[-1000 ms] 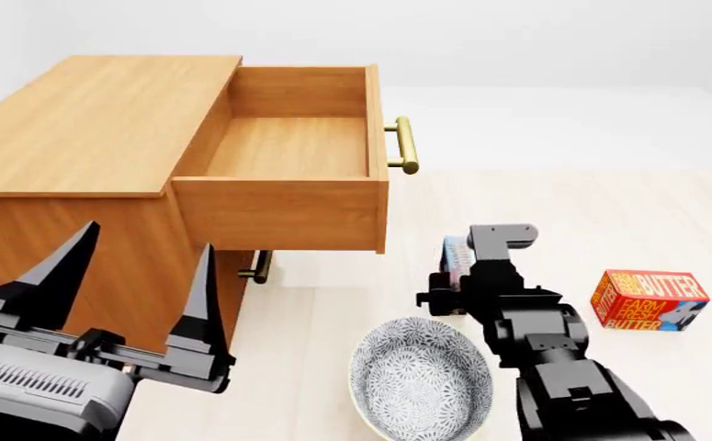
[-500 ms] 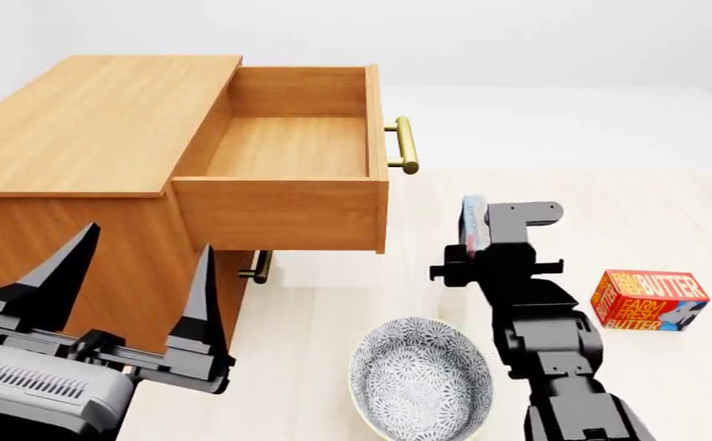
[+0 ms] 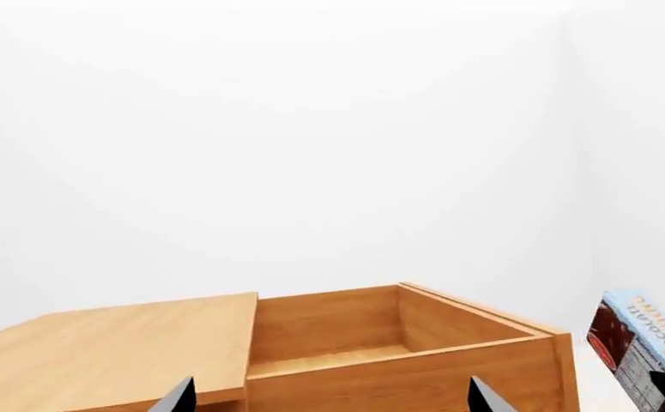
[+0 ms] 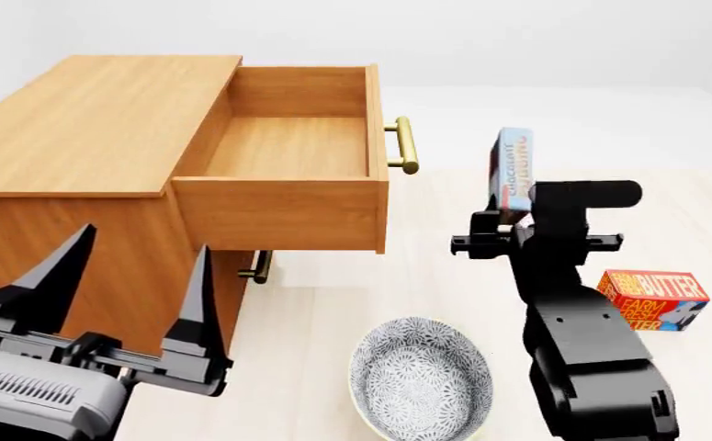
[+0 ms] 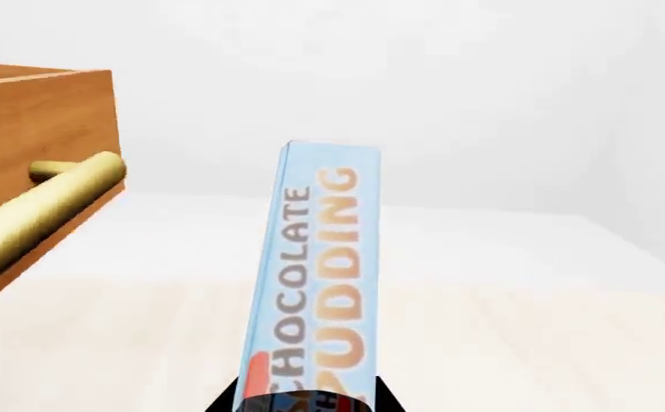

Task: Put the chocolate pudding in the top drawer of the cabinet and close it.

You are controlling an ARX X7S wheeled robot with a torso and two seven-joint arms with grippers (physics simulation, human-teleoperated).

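Observation:
My right gripper (image 4: 512, 219) is shut on the chocolate pudding (image 4: 513, 172), a thin light-blue carton held upright in the air, right of the drawer's brass handle (image 4: 405, 145). The carton fills the middle of the right wrist view (image 5: 315, 283) and shows at the edge of the left wrist view (image 3: 643, 343). The top drawer (image 4: 288, 147) of the wooden cabinet (image 4: 86, 129) is pulled open and empty; it also shows in the left wrist view (image 3: 401, 343). My left gripper (image 4: 123, 289) is open and empty, low in front of the cabinet.
A patterned grey bowl (image 4: 421, 377) sits on the floor below the drawer. A red-and-yellow butter box (image 4: 649, 299) lies to the right of my right arm. The lower drawer's handle (image 4: 255, 268) shows under the open drawer.
My right gripper has lifted the pudding from floor level up to about the height of the drawer handle and slightly to the right. The left arm has not moved.

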